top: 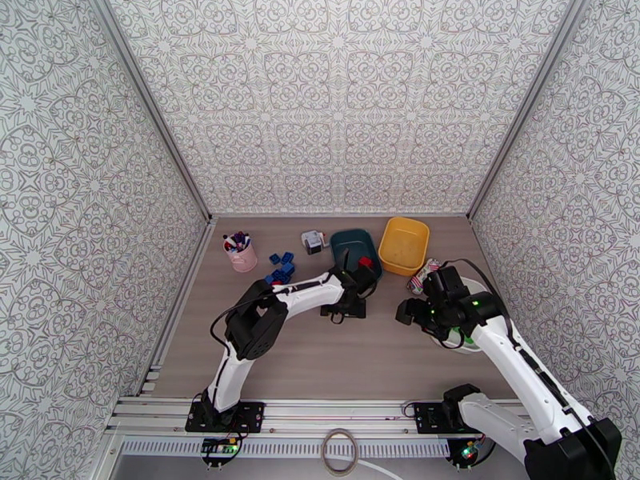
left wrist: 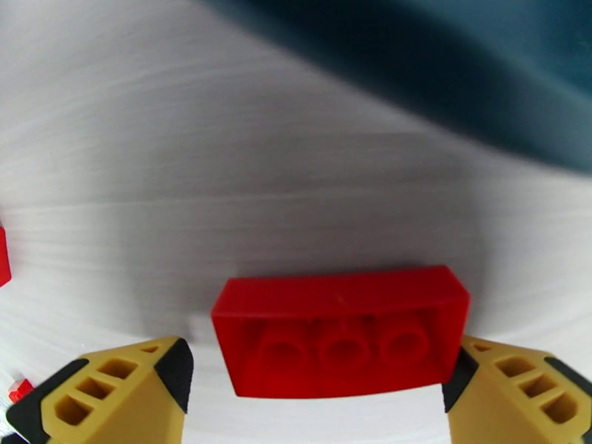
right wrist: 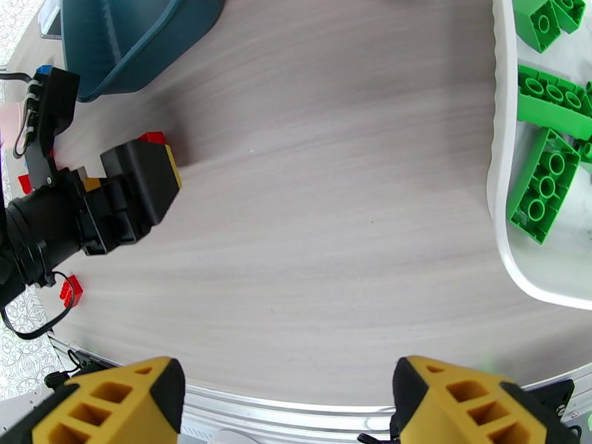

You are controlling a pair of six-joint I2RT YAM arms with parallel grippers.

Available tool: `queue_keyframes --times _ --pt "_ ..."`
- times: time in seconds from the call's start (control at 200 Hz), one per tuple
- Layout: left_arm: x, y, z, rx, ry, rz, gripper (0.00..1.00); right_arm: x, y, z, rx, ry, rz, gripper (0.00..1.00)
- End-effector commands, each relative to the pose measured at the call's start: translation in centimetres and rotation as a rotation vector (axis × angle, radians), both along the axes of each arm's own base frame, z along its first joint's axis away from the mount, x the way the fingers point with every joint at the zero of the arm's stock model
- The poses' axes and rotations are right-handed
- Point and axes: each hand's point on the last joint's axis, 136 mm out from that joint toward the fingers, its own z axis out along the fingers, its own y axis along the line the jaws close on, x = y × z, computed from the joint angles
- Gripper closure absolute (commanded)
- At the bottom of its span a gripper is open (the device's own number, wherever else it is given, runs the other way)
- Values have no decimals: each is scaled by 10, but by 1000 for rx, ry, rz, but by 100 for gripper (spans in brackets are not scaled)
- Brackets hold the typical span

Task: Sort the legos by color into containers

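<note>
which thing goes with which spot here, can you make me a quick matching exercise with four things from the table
Things
1. red plastic studded brick
2. green plastic studded bricks
3. blue plastic studded bricks
4. yellow rectangular plastic tub

Places
A. heaped on the table beside the pink cup
B. just right of the dark teal rectangular tub in the top view
C. lying between the fingers of the left gripper
D. inside the white rounded tub

Pairs: 1-C, 2-D, 3-A, 4-B
</note>
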Motion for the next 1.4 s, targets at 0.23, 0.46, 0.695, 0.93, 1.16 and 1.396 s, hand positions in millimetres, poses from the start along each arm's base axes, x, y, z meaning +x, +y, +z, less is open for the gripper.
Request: queue_keyframes --times 0.23,0.46,0.695,0.93,1.16,1.396 --pt "19 -13 -4 -21 -15 38 13 -2 -1 5 -1 -7 4 22" --pt "16 -11 -8 -13 -10 42 36 2 1 10 2 -18 13 25" --pt "6 -13 16 -48 -43 20 52 7 7 7 15 -11 49 27" --pt "-11 5 48 -102 -99 45 55 27 22 9 55 -12 70 30" --pt "-5 10 86 -238 -151 29 56 39 32 12 84 -24 55 31" --pt "43 -2 115 -309 -166 -2 57 46 36 14 109 -40 21 31"
